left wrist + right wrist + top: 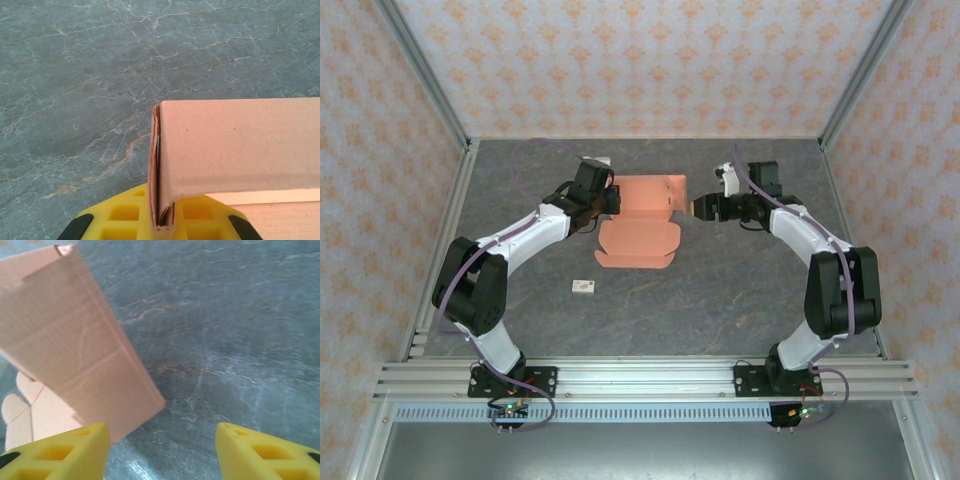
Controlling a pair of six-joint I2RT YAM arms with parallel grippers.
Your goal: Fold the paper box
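Left end effector (161, 224) clamped shut on the paper box (650, 195) raised wall edge. Right end effector (161, 440) open, holding nothing, just beside box. Box sits mid-worktop (740, 290), between the arms.

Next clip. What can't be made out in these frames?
- Top view: the mark on the tag, too small.
- Top view: fingertips of the left gripper, hidden by its wrist and the box.
- Left wrist view: box's right end, cut off by the frame edge.
- Right wrist view: box's lower flaps, partly behind a finger of the right gripper, cut off at left.
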